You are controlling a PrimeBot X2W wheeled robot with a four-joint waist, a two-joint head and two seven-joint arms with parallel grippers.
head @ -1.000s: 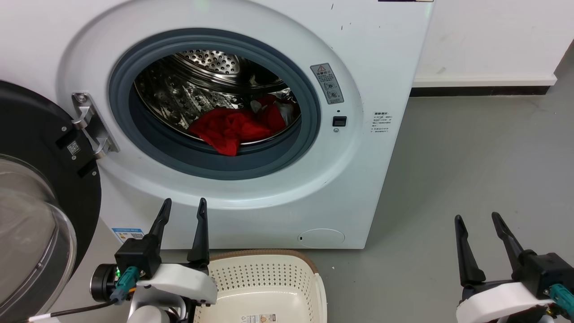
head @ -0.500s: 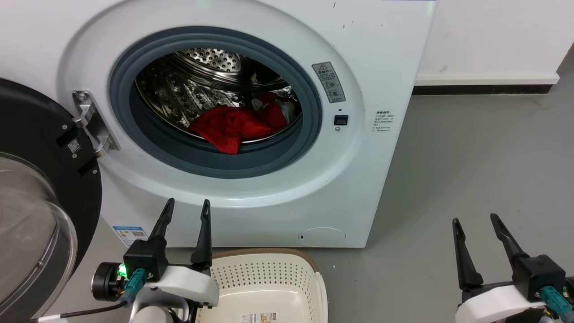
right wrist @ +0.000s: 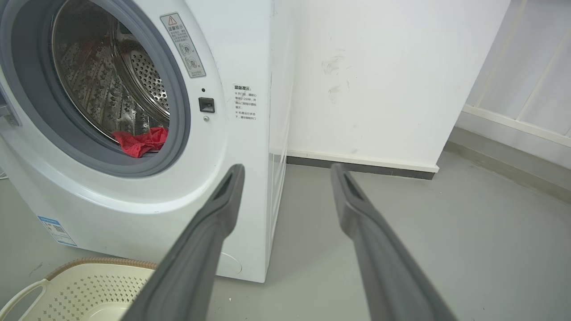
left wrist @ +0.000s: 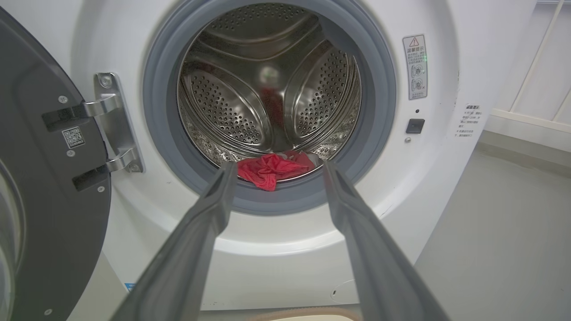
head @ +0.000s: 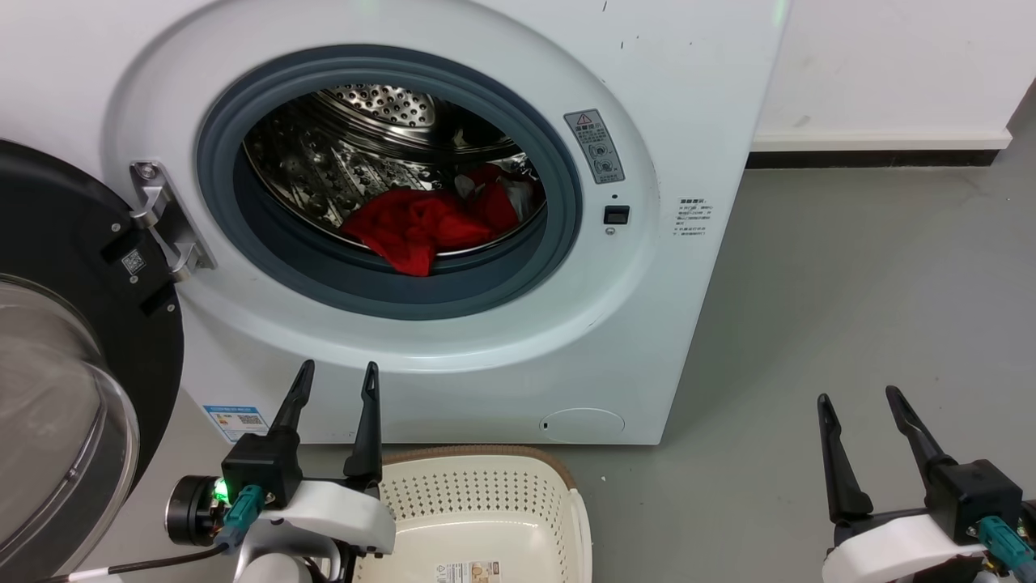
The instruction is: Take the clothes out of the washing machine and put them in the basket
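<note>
Now one clothes (head: pixel 421 227) bundle in washer (head: pixel 647 324), one basket (head: pixel 477 452); left gripper (head: pixel 338 366), right gripper (head: pixel 858 394) wide.

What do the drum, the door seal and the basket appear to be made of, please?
The drum looks like polished stainless steel: shiny, reflective, punched with holes. The door seal is probably rubber: matte grey. The basket appears cream plastic: smooth perforated walls, brown woven-look rim.
</note>
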